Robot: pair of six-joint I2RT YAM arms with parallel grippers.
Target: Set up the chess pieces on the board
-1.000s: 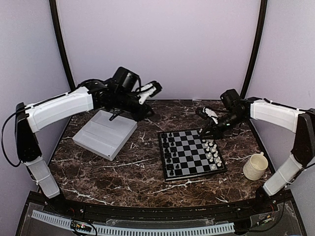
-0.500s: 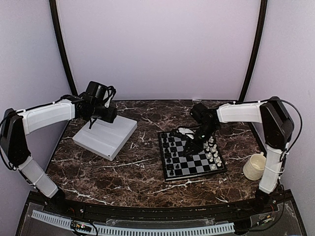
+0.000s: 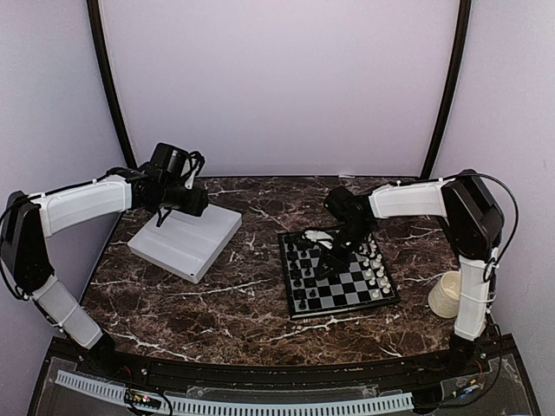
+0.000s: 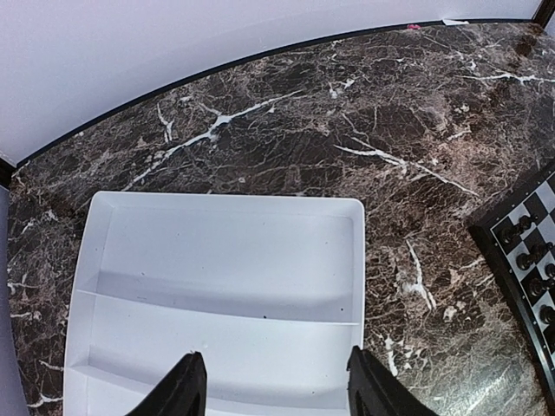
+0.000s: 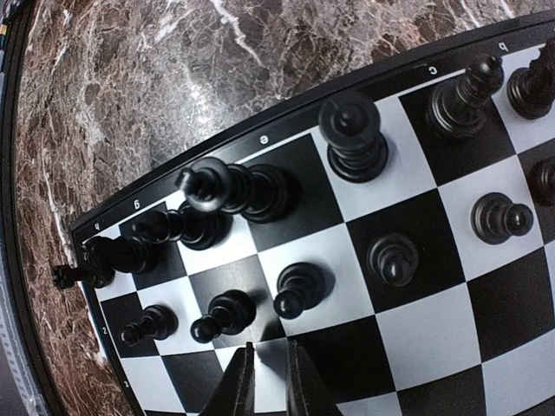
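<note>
The black chess pieces (image 5: 351, 134) stand on the board (image 3: 347, 299) in two rows along its lettered left edge, most upright on their own squares. A few at the far corner lean or crowd together. The white chessmen (image 3: 375, 264) line the board's right side. My right end effector (image 5: 270, 347) hangs just above the board's squares beside the black pawns. Its fingers are drawn nearly together, with nothing visible between them. That arm reaches in from the board's right, wrist pitched down. Bare marble tabletop (image 3: 217, 295) runs left of the board to a white tray (image 4: 217, 208) with only a dark speck on its divider. My left end effector (image 4: 276, 386) hovers over the tray, fingers spread wide and holding nothing. A cream mug (image 3: 449, 293) sits near the board's right corner.
</note>
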